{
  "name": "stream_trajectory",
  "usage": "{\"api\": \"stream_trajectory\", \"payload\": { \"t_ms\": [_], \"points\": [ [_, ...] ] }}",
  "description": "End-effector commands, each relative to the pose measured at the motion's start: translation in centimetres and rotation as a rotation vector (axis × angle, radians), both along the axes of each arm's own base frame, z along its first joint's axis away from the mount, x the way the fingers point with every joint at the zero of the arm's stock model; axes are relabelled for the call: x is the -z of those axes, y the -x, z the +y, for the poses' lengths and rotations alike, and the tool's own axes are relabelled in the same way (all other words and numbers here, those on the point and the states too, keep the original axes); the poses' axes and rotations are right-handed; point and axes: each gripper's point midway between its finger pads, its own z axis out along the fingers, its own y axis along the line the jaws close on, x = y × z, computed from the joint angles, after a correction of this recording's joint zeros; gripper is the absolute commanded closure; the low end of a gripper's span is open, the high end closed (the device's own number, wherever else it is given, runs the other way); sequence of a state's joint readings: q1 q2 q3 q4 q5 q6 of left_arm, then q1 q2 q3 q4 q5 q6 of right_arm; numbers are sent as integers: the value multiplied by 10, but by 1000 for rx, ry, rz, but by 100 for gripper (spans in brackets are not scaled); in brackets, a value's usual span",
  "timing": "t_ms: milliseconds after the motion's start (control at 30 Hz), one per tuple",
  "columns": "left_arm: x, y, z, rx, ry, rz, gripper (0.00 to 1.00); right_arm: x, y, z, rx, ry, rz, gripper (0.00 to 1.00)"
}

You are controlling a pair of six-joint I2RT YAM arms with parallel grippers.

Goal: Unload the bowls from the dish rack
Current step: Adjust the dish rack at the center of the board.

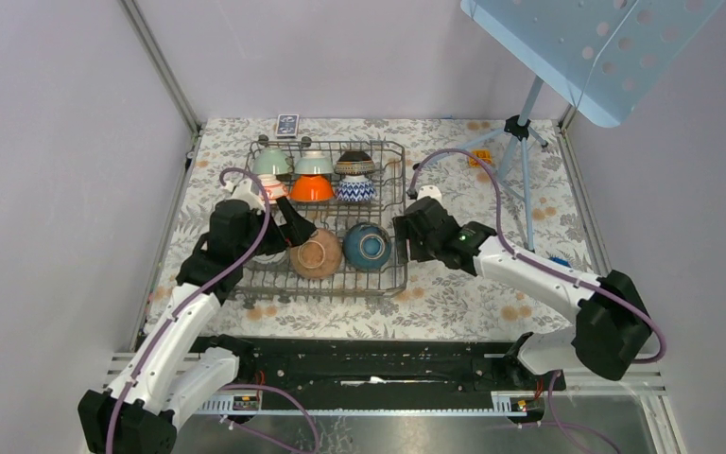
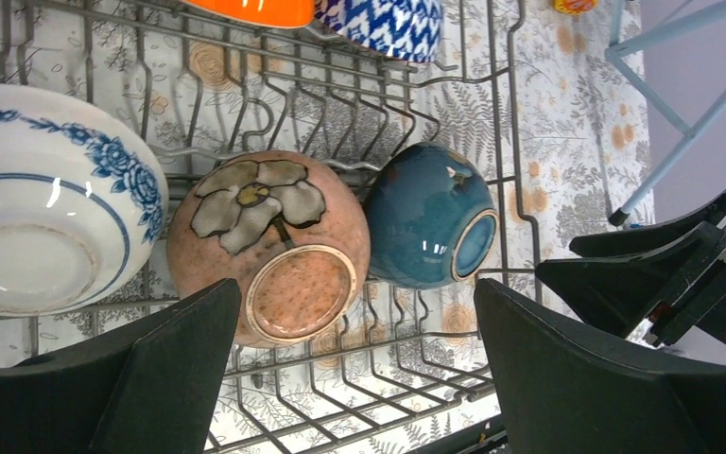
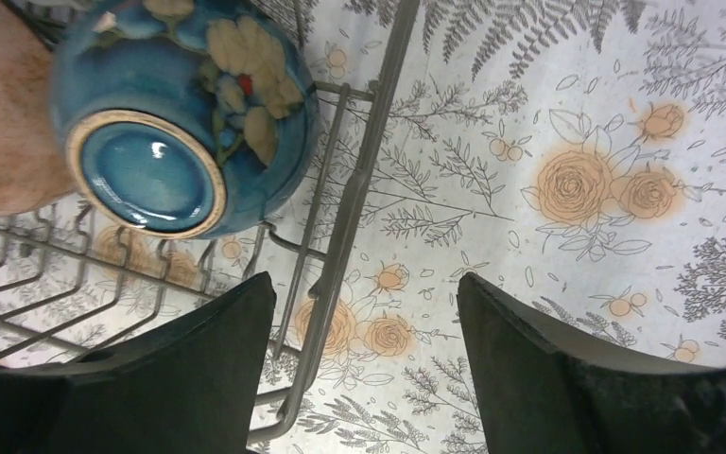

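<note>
dish rack sits mid-desk on floral cloth, bowls still inside. front row: pink bowl touching blue bowl, both foot-up; white bowl with blue flowers just left of the pink one. behind them: orange bowl and zigzag bowl. left gripper spread wide over the pink bowl, grasping nothing. right gripper released, jaws apart over the rack's right rim, beside the blue bowl.
</note>
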State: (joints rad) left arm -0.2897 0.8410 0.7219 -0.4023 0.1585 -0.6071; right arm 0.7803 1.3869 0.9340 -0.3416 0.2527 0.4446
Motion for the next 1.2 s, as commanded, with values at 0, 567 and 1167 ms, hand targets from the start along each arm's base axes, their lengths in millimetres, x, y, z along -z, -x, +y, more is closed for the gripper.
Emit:
{"api": "stream_trajectory", "payload": {
  "t_ms": [0, 567, 1167],
  "points": [
    [-41, -6, -10, 57, 35, -103, 1, -48, 0, 3, -57, -45, -47, 21],
    [-50, -7, -43, 197, 173, -104, 1, -111, 14, 77, -392, -423, -201, 2],
    [-50, 13, 26, -170, 56, -92, 1, -29, -48, 27, 111, -241, -59, 29]
  ]
}}
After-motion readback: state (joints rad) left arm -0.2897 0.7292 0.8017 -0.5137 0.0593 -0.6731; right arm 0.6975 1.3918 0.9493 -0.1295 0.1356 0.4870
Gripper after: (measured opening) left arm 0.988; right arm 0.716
